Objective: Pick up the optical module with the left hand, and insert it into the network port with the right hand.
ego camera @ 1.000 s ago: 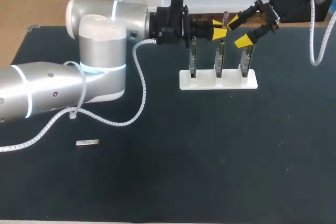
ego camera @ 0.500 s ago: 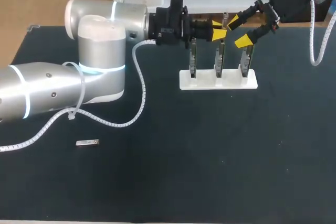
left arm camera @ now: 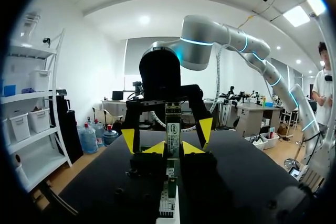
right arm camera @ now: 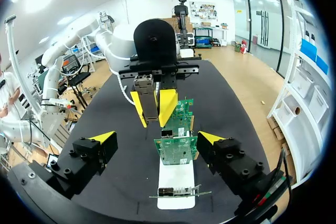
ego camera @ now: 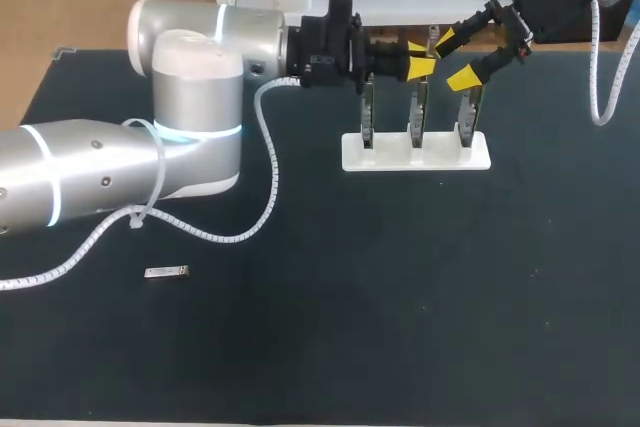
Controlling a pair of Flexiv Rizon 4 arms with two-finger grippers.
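Module point(right arm camera: 147, 100) is clamped by left gripper point(ego camera: 418, 57) above stand point(ego camera: 390, 155); with right gripper point(ego camera: 456, 59) spread open there, a handover drop is risked.

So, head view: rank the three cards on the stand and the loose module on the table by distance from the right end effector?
1. Right card, right end of the white stand, closest to the right end effector.
2. Middle card, middle of the stand.
3. Left card, left end of the stand.
4. Loose module, far off at the table's near left.
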